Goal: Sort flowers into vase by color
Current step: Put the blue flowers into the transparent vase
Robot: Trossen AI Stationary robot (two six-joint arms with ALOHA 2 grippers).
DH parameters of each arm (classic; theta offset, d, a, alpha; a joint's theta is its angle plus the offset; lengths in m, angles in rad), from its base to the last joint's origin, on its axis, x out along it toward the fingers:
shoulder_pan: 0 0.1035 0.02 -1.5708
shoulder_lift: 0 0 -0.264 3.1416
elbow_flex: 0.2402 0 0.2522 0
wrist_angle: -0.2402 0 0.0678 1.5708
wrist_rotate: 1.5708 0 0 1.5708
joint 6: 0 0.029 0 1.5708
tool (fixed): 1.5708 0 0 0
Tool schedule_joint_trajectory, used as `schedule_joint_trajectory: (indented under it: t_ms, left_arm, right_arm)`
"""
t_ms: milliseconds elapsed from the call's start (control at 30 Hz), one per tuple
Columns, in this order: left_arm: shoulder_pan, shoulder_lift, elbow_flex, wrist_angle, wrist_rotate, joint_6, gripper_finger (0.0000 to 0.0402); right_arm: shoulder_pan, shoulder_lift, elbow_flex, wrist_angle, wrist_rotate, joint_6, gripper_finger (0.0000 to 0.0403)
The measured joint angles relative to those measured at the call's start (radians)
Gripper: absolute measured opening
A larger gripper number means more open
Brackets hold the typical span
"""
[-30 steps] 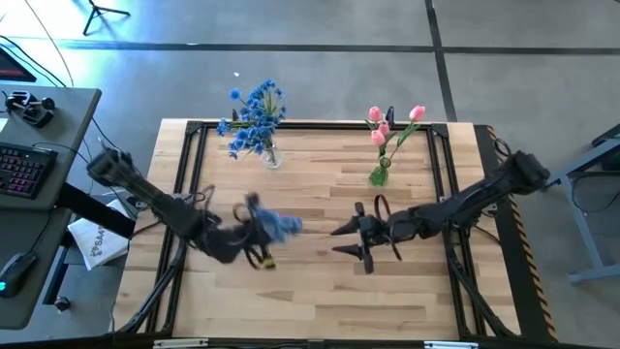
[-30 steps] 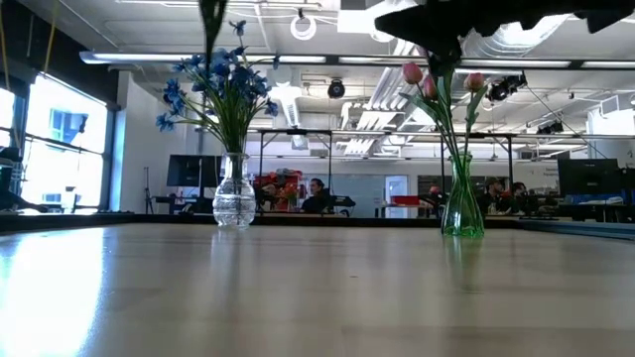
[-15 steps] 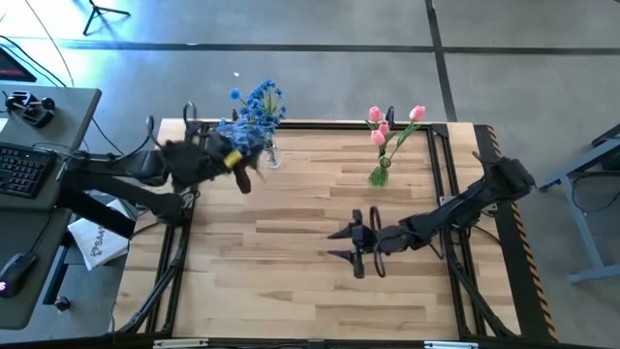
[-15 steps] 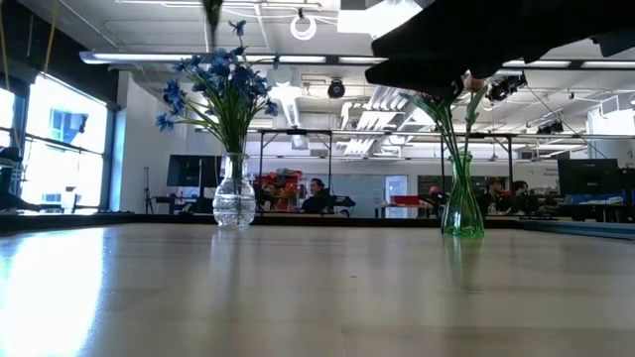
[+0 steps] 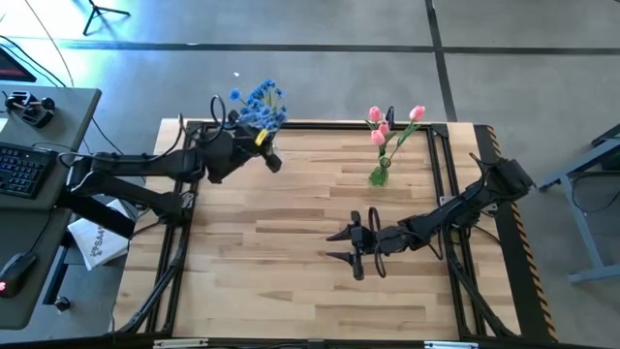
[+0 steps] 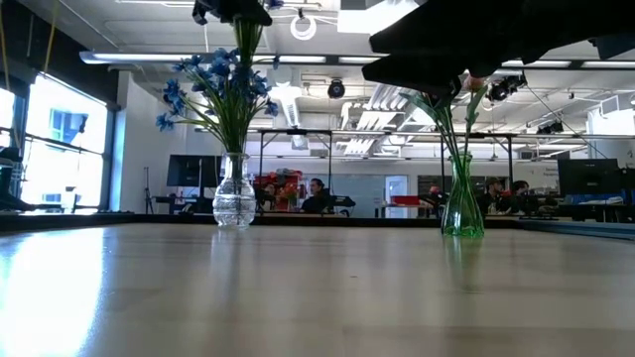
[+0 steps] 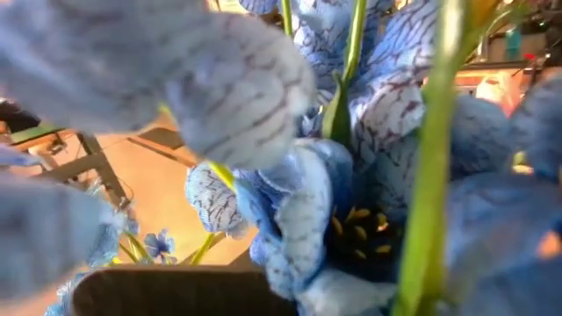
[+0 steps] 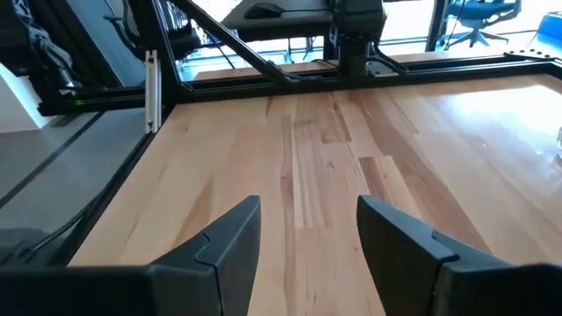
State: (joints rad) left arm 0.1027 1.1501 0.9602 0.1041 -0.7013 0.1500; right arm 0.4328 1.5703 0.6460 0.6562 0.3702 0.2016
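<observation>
A clear glass vase (image 6: 233, 198) at the far left holds a bunch of blue flowers (image 5: 258, 105). A green glass vase (image 6: 462, 206) at the far right holds pink tulips (image 5: 392, 122). My left gripper (image 5: 267, 155) is over the blue bunch and shows at the top of the low view (image 6: 230, 10). It is shut on one blue flower, whose blossoms (image 7: 299, 202) fill the left wrist view. My right gripper (image 5: 341, 244) is open and empty, low over the middle of the table. My left gripper holds the blue flower from the side. Its green stem (image 6: 245, 45) hangs down from the fingers into the bunch in the clear vase. The blossoms and the gripper hide the place of contact, so the kind of hold does not show.
A black frame (image 5: 320, 127) runs along the table's edges. Bare wood lies between the two vases and in front of my right gripper (image 8: 303, 219). A desk with a keyboard (image 5: 19, 165) stands off the table's left side. People sit in the room behind.
My left gripper has gone up and from the table's middle left toward the far edge, carrying the blue flower to above the clear vase. It has turned on the way. The flower's stem now hangs into the blue bunch.
</observation>
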Motion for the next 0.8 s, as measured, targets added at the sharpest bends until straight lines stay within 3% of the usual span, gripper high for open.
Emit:
schedule_joint_trajectory:
  t_ms: [567, 800]
  left_arm:
    - [0.094, 0.054, -0.032, 0.031, -0.035, 0.005, 0.0]
    - [0.102, 0.082, -0.032, 0.029, -0.036, -0.072, 0.0]
  right_arm:
    - [0.0, -0.001, 0.0, 0.006, -0.003, 0.0, 0.0184]
    - [0.0, -0.001, 0.0, 0.005, -0.004, 0.0, 0.0184]
